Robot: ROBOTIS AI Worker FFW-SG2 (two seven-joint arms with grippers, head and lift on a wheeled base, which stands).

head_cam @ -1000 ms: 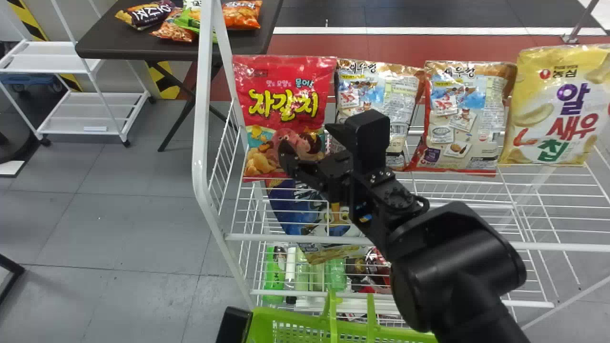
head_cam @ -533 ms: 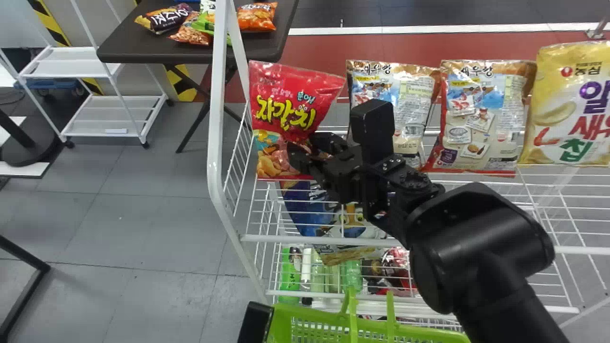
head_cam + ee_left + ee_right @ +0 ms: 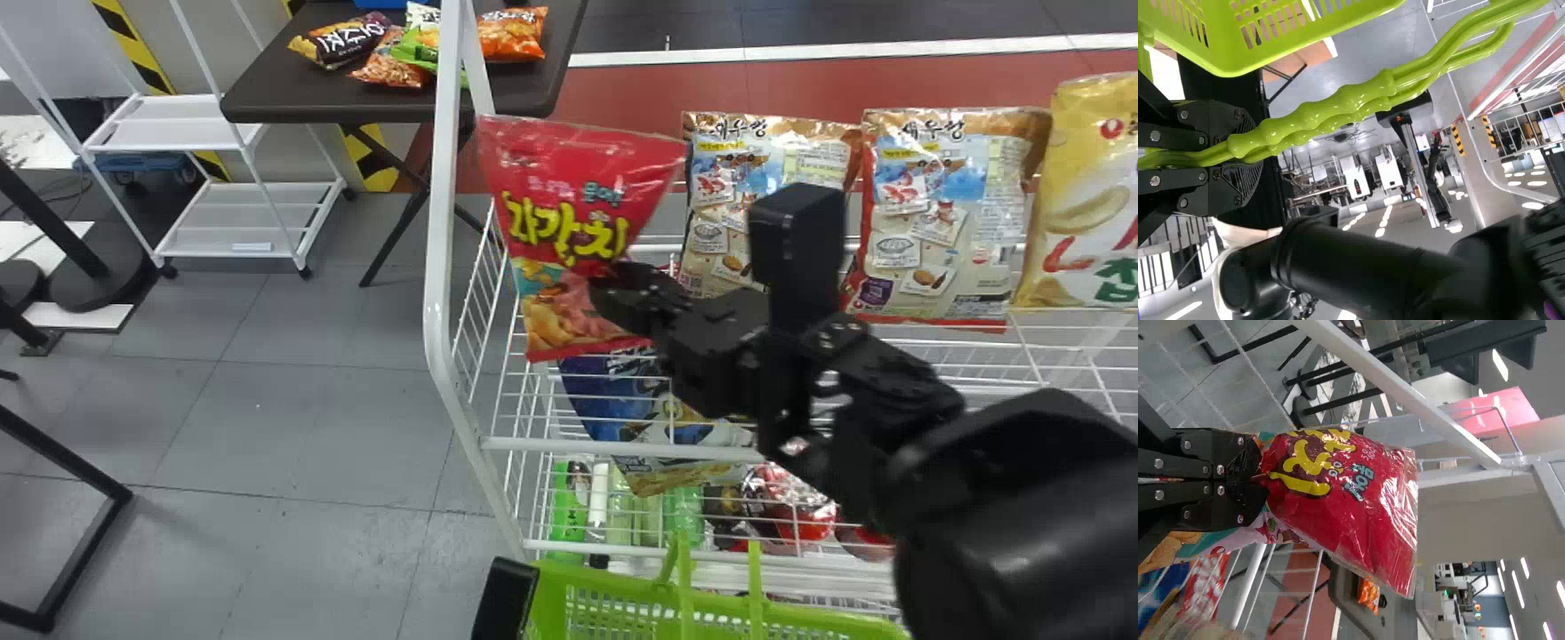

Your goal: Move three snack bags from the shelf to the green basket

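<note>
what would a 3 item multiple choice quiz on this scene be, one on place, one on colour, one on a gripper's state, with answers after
1. Where in the head view's upper row is the yellow snack bag?
A) Left end
B) Middle
C) Right end

2. What is the main colour of the snack bag at the right gripper?
A) Red
B) Blue
C) Green

3. What is the left gripper doing?
A) Hanging open
B) Gripping the green basket handles
C) Pinching a snack bag

Answers:
1. C: it is the rightmost bag of that row.
2. A: the right wrist view shows its red wrapper between the fingers.
3. B: its fingers are closed around both handles.
</note>
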